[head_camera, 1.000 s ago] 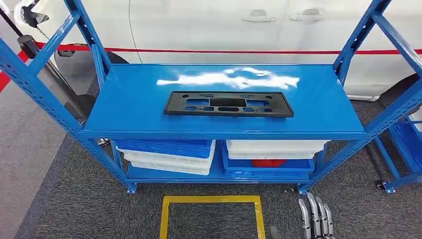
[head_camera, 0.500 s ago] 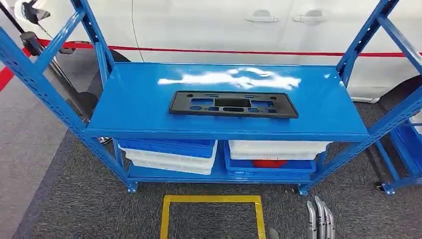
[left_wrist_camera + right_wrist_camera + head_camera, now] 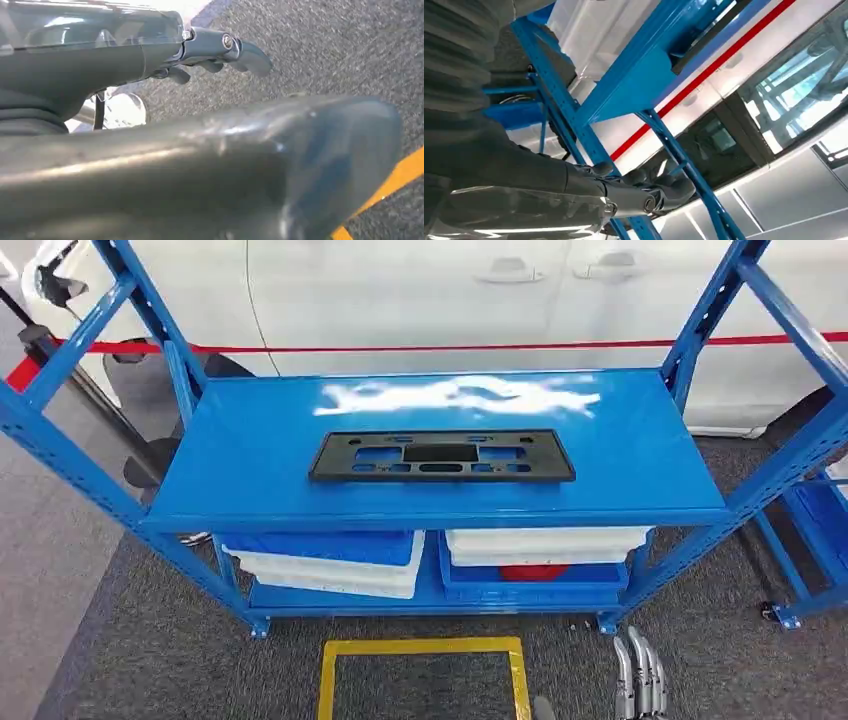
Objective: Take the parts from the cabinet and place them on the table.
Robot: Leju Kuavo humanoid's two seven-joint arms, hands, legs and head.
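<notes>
A flat black plastic part with several cut-outs lies at the middle of the blue cabinet's upper shelf. My right hand hangs low at the bottom edge of the head view, well short of the cabinet, fingers straight and holding nothing. The right wrist view has that hand below the blue frame. My left hand hangs over the grey carpet, its fingers apart and nothing in it.
The lower shelf holds stacked blue and white trays and more trays with something red. A yellow taped square marks the carpet before the cabinet. A white car stands behind. Blue uprights flank the shelf.
The whole picture has shifted a little, so the camera has moved. My right hand sits slightly higher in the head view than a second ago. The black part lies as before.
</notes>
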